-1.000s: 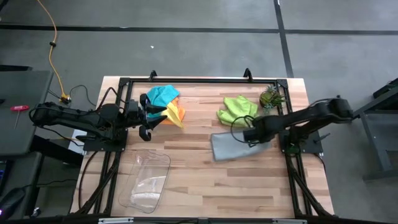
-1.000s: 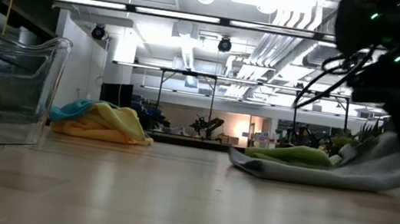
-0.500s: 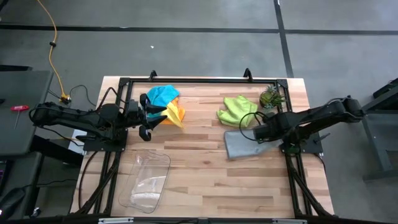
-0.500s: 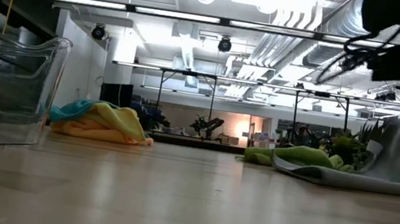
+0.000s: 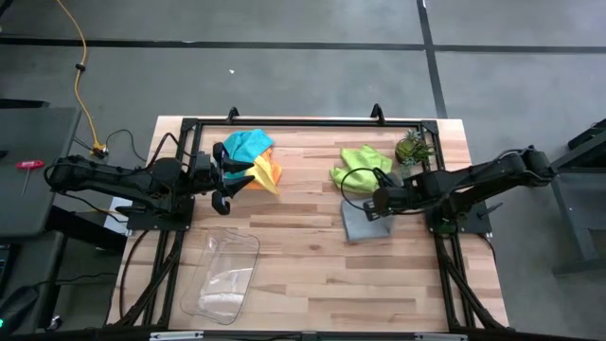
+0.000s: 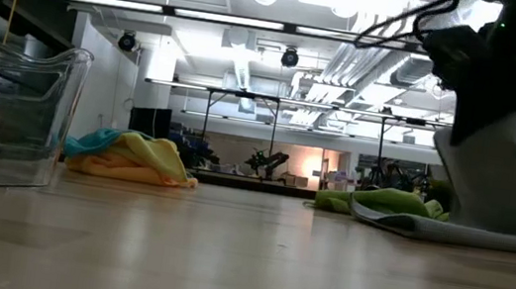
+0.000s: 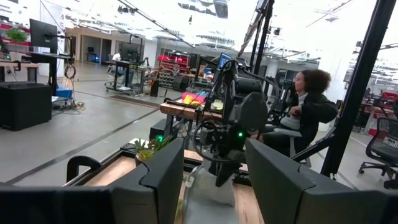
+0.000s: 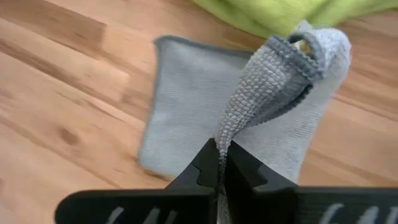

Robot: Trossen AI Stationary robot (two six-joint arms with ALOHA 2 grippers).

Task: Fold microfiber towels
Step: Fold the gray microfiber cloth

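Observation:
The grey towel [image 5: 365, 223] is at the table's right, with my right gripper [image 5: 379, 201] shut on it from above. In the low view it stands as a cone [image 6: 494, 186] under the gripper [image 6: 471, 118]. The lime green towel [image 5: 360, 166] lies crumpled just beyond it. A teal [image 5: 248, 144], a yellow [image 5: 263, 176] and an orange towel [image 5: 276, 171] lie heaped at the far left. My left gripper [image 5: 225, 177] hovers open beside that heap, high above the table, with nothing between its fingers [image 7: 155, 180]. My right gripper pinches a bunched edge of the grey towel [image 8: 225, 140] between its two shut fingers; how many layers it has cannot be told. The fingers come from above, slanting down. The towel hangs below them in loose folds, and its lower part [image 8: 186, 118] lies flat on the table.
A small spiky plant [image 5: 413, 147] stands at the far right, close to the lime towel. A clear plastic tray [image 5: 222, 275] lies on the near left. Bare wood runs between the tray and the grey towel. A person [image 7: 308, 106] sits in the room beyond the table.
My right gripper first dragged the grey towel along the table toward the right edge. It then rose, tipped steeply downward and came back toward the left. The held edge lifted off the wood and over the rest, which stayed flat on the table.

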